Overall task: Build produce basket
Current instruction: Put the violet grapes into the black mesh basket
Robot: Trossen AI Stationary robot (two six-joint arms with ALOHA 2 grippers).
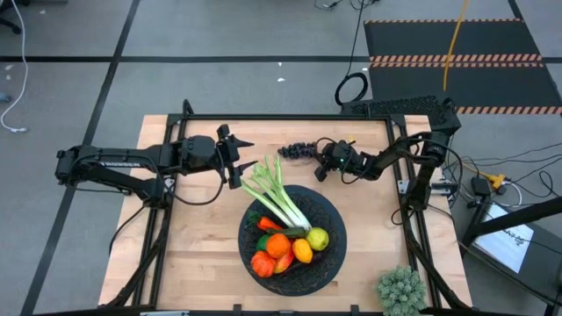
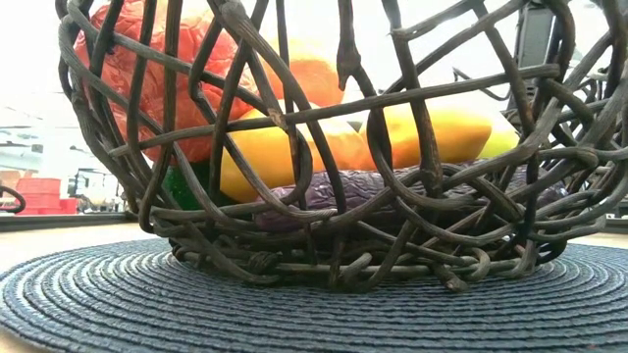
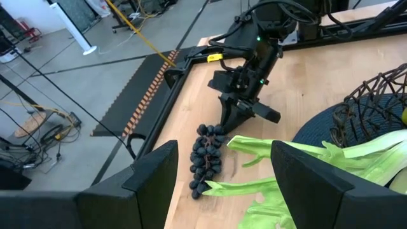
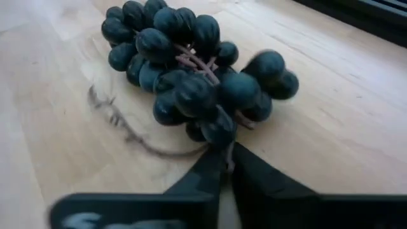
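Right end effector (image 1: 318, 167) low over the far part of the worktop (image 1: 184, 237), fingers pinched together on the stem end of the dark grapes (image 1: 297, 151). In the right wrist view, fingertips (image 4: 219, 166) meeting right under the grapes (image 4: 191, 70), bunch lying on the wood just ahead of them. In the left wrist view, same right end effector (image 3: 236, 114) touching the far end of the grapes (image 3: 206, 156), bunch stretched flat along the worktop edge, beside pale green leek leaves (image 3: 286, 165).

Left end effector (image 1: 239, 160) hovering at the basket's far-left side, fingers (image 3: 152, 172) apart, gripping nothing, leek tops just in front.

Basket (image 1: 329, 259) near the worktop middle on a dark woven mat (image 2: 118, 304). Inside: leek (image 1: 279, 197) slanting over the far rim, lemon (image 1: 317, 238), oranges (image 1: 279, 246), red pepper (image 1: 262, 263). Grapes outside the basket, just beyond its far rim.

Bushy pale-green clump (image 1: 401, 290) at the near-right corner.
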